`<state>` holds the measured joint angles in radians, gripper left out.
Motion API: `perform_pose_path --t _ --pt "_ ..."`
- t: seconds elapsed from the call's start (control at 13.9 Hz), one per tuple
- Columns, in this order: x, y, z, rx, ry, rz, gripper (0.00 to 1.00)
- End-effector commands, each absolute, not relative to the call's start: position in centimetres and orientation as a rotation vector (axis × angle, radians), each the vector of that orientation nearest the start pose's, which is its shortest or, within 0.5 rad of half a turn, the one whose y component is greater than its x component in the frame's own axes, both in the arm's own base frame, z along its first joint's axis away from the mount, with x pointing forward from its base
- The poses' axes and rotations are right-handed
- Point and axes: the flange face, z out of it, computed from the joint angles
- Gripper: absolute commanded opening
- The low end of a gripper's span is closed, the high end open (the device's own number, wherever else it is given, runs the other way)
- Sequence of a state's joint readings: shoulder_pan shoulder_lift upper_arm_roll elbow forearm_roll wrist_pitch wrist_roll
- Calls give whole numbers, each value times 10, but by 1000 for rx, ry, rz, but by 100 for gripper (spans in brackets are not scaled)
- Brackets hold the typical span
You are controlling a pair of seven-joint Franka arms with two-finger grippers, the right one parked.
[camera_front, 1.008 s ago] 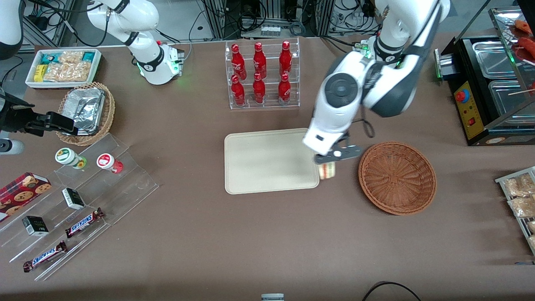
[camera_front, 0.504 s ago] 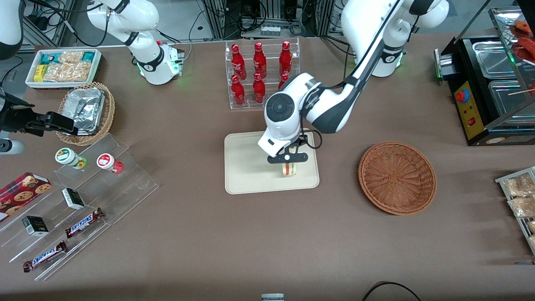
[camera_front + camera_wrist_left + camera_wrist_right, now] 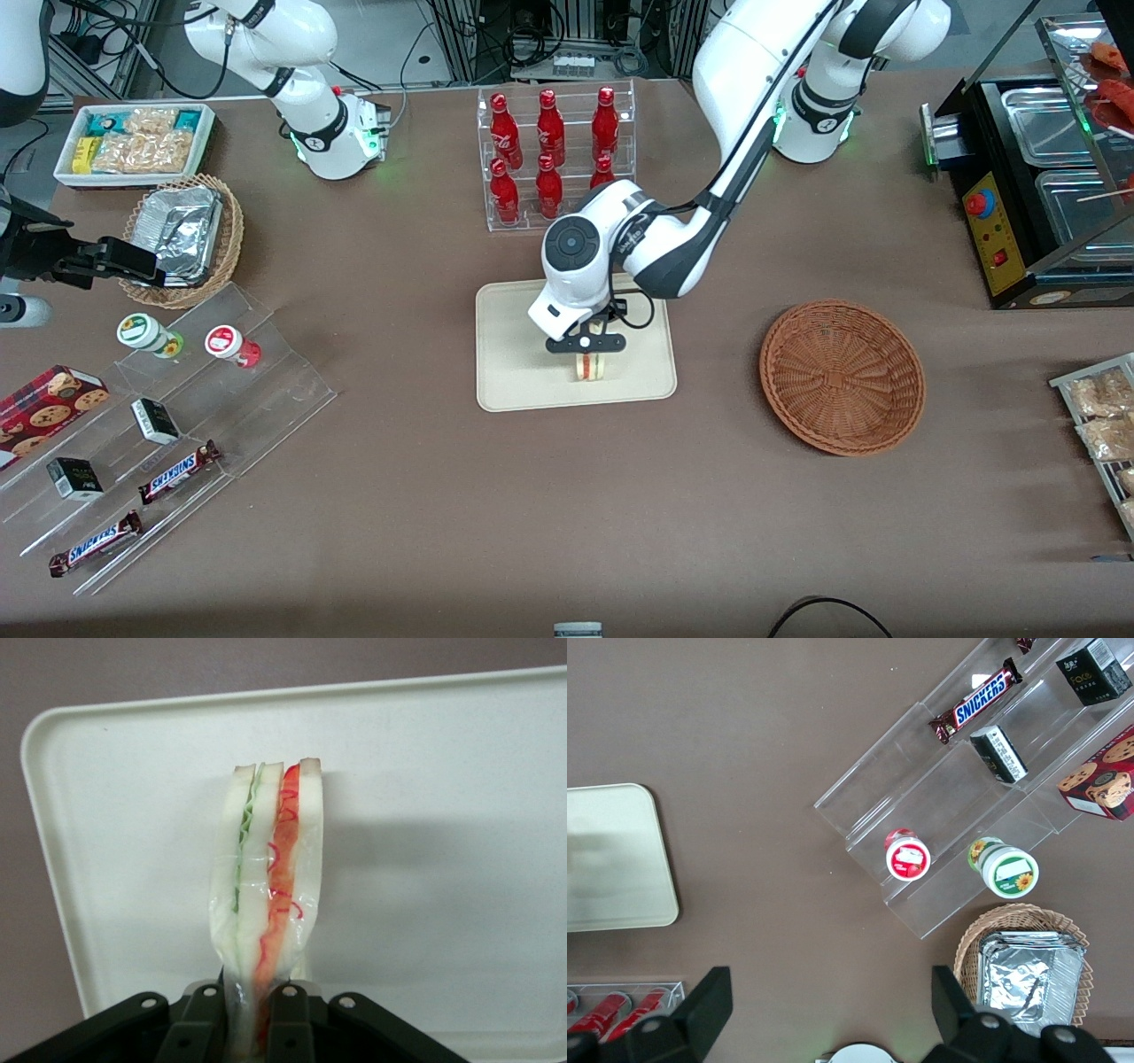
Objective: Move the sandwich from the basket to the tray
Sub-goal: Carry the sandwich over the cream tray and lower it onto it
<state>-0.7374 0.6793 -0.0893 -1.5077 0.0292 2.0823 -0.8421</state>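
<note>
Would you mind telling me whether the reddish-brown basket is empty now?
Empty: the basket shows only bare weave. The sandwich is clamped in the gripper over the tray.

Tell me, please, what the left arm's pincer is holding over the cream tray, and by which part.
The pincer is shut on the wrapped triangular white-bread sandwich, pinching one narrow end, above the cream rectangular tray.

Hand (image 3: 588, 357) over tray (image 3: 514, 354) — bare around; bottle rack (image 3: 556, 159) near.

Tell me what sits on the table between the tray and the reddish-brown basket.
Nothing: in the front view only bare brown tabletop separates the tray from the basket. The gripper holds the sandwich above the tray.
</note>
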Motion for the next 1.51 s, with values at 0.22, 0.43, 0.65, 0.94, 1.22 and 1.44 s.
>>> perform_pose_path --t 0.22,0.43,0.65,0.94,1.22,1.44 --pt "473 -528 234 -3086 -84 121 0" --pt "469 -527 229 -3076 -82 135 36" --pt "471 -526 237 -3080 -82 128 100" --pt "483 -519 295 -3110 -116 73 100" --pt "506 -476 376 -3098 -276 47 100" --pt "514 -439 431 -3077 -333 42 100"
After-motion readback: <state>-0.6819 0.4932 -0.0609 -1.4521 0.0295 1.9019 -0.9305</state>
